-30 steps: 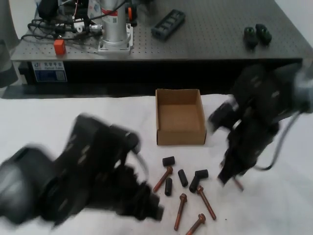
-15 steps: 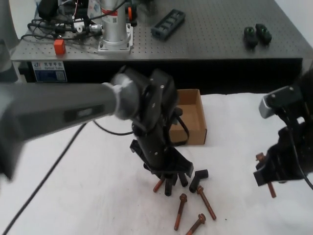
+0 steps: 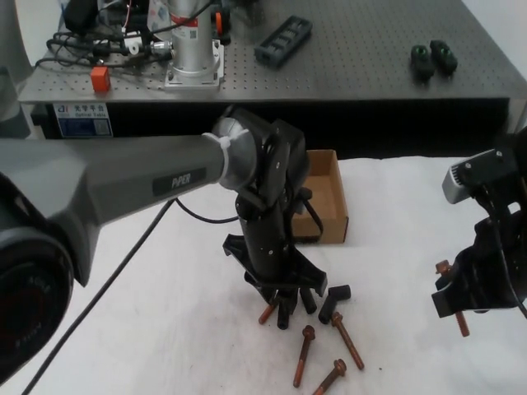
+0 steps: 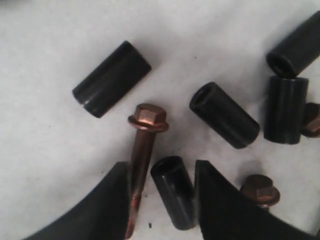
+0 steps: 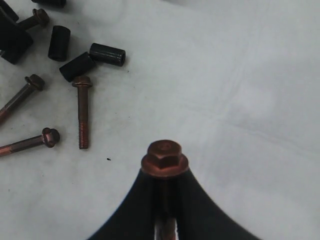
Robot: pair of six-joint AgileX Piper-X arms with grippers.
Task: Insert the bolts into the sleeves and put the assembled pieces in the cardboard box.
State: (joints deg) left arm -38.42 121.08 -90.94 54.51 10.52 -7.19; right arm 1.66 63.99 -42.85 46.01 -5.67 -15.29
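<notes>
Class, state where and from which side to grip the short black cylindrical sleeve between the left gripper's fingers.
Probably best to grip the short black cylindrical sleeve across its curved wall at mid-length, from straight above: it lies on its side on the white cloth. The open left gripper straddles it; a copper bolt lies beside one finger.

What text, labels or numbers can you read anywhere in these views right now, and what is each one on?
Grey link of the left arm: light lettering, a brand mark, not quoted here.
Blue-and-white label on the metal table's front: too small to read.
Red-and-white label on the silver post: too small to read.
Cardboard box, bolts, sleeves: no print seen.
</notes>
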